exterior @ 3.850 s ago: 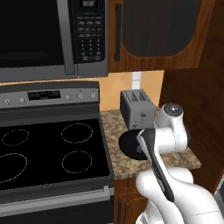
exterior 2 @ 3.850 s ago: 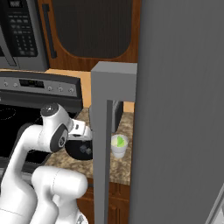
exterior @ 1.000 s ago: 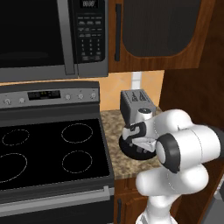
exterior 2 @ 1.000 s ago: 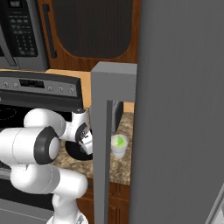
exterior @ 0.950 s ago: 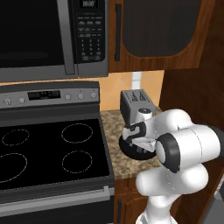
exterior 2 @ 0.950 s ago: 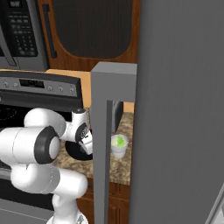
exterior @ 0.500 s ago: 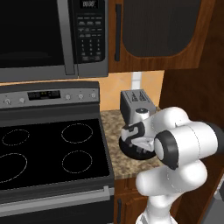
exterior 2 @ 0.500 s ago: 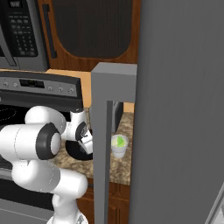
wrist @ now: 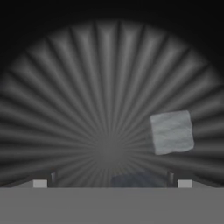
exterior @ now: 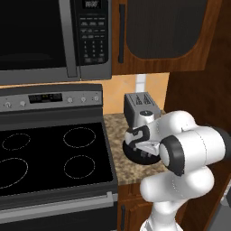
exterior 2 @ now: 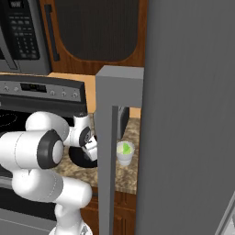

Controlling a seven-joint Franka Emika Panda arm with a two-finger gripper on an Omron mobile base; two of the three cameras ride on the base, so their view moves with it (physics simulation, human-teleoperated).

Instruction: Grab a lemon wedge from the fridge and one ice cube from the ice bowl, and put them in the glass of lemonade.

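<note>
My gripper (wrist: 112, 183) is open and points down into the black ribbed ice bowl (wrist: 109, 78). One pale ice cube (wrist: 171, 131) lies to the right of the middle, above the right fingertip (wrist: 183, 183). A bluish piece (wrist: 136, 179) lies low between the fingers; what it is I cannot tell. From the base, the hand (exterior: 139, 137) hangs over the ice bowl (exterior: 133, 157) on the counter. The glass of lemonade (exterior 2: 125, 153) stands right of the bowl (exterior 2: 79, 158) with a yellow-green lemon wedge (exterior 2: 125, 148) in it. The fridge (exterior 2: 193, 114) is at the right, its door (exterior 2: 110, 137) swung open.
A silver toaster (exterior: 140, 106) stands right behind the bowl. The black stove top (exterior: 45, 153) lies to the left, with a microwave (exterior: 54, 36) and wooden cabinets (exterior: 158, 36) overhead. The open fridge door handle stands between the bowl and the glass in the right base view.
The arm has settled slightly, bringing the hand a little lower over the bowl. The jaws have stayed wide apart, and the bowl and glass have not moved.
</note>
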